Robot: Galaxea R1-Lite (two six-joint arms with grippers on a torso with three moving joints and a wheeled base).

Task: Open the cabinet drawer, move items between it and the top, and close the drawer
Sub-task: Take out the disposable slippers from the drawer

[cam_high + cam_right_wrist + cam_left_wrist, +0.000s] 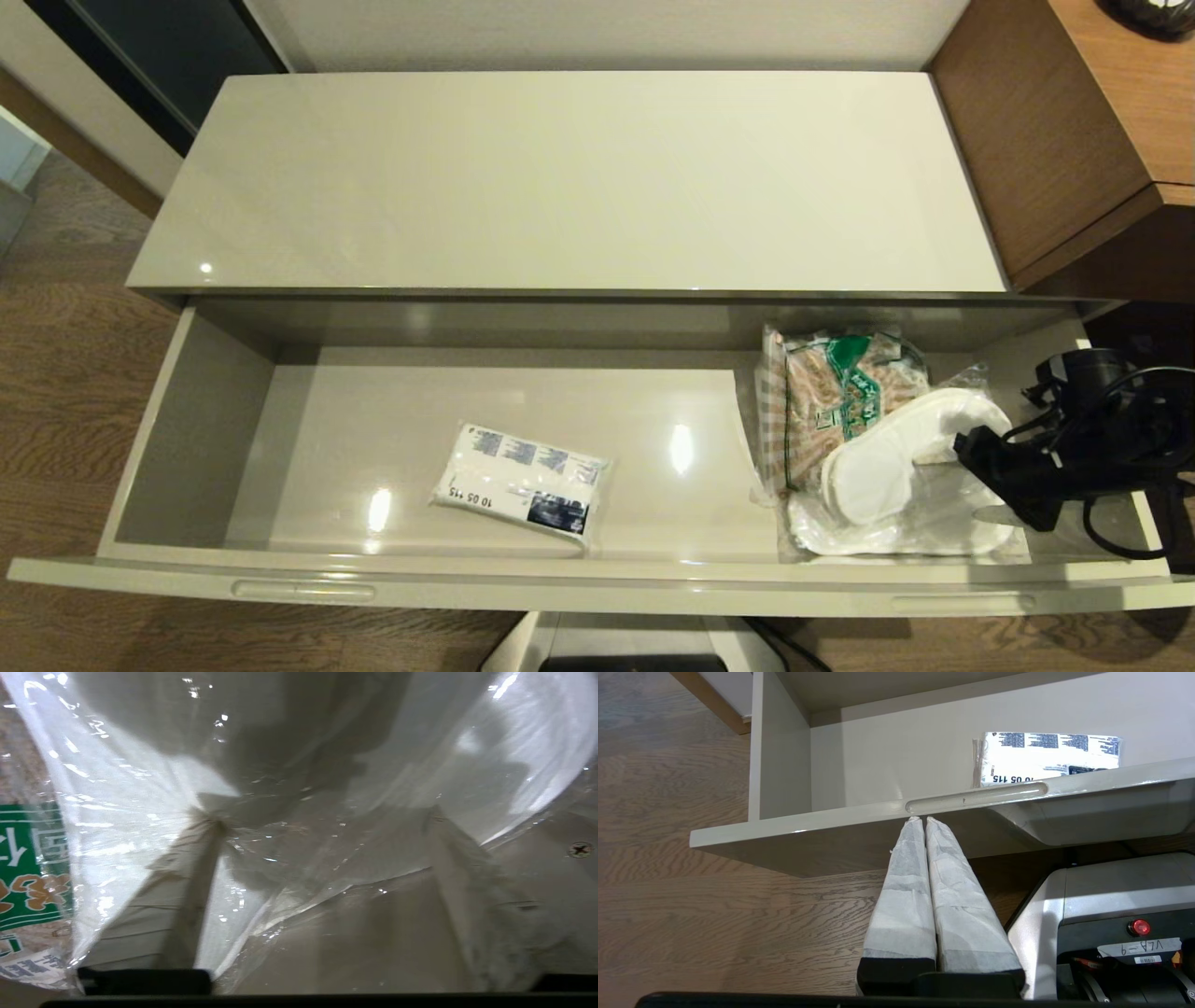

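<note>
The cabinet drawer (597, 583) stands pulled fully out below the bare glossy top (560, 177). Inside it, the white tissue pack (523, 483) (1045, 758) lies left of centre. At the right end, the wrapped white slippers (882, 471) (140, 779) lie partly over a checked snack bag (840, 392). My right gripper (976, 476) (320, 816) is down in the drawer, open, with its fingers spread over the slippers' crinkly clear wrap. My left gripper (923, 819) is shut and holds nothing. It sits under the drawer's front rim, its tips just below the left handle slot (976, 797).
A brown wood desk (1074, 140) adjoins the cabinet on the right. Wood floor lies to the left. My own base (1111, 914) stands under the drawer front. A second handle slot (962, 603) is on the rim's right part.
</note>
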